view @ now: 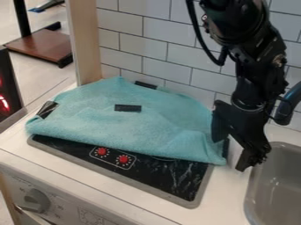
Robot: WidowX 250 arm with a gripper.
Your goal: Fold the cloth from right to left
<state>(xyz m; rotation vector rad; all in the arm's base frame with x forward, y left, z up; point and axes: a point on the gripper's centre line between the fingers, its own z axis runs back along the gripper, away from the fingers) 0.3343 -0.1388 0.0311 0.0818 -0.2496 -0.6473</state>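
The cloth point(159, 127) lay spread beside the open hand point(230, 154) — no clear fold from the right, so the whole job seemingly remained.

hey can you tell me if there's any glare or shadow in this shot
In the camera view, pale streaks, perhaps reflections, cross the black stovetop; soft shading models the folds of the cloth; red lights glow at the left edge.

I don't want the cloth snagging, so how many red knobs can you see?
2: one red knob on the black stovetop, just in front of the cloth; another red knob to its right in the picture, nearer the camera. The cloth may hide more.
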